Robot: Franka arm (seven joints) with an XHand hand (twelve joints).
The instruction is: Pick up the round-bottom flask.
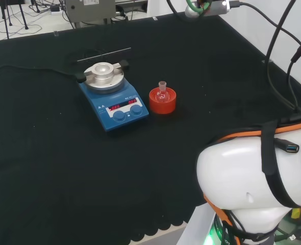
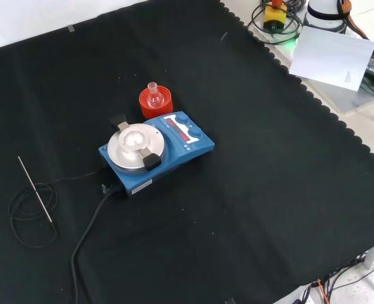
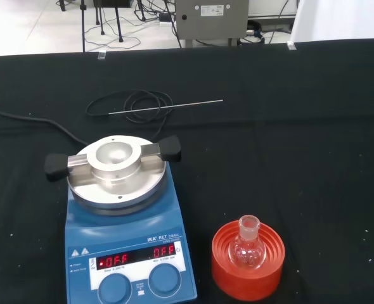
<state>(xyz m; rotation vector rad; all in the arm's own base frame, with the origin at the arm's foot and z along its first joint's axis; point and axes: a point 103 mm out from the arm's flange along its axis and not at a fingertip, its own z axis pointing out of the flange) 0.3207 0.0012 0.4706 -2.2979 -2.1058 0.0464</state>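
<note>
1. My bench [image 1: 48,168] is covered in black cloth with a scalloped right edge in the front view; past its far edge in the wrist view I see a pale floor, cables and a grey box [image 3: 212,18].
2. Going left to right in the head view: a thin metal probe [image 1: 103,54] with its coiled black lead lies toward the far edge, then the blue hotplate stirrer [image 1: 114,99], then the red ribbed stand [image 1: 162,101] just beside the stirrer's right side.
3. The round-bottom flask [image 3: 247,247] sits in that stand, near the middle of the cloth. It stands upright, long axis vertical, neck opening up.
4. I cannot tell the state of the hand. The arm's white link [image 1: 257,178] sits at the head view's lower right, well apart from the flask.
</note>
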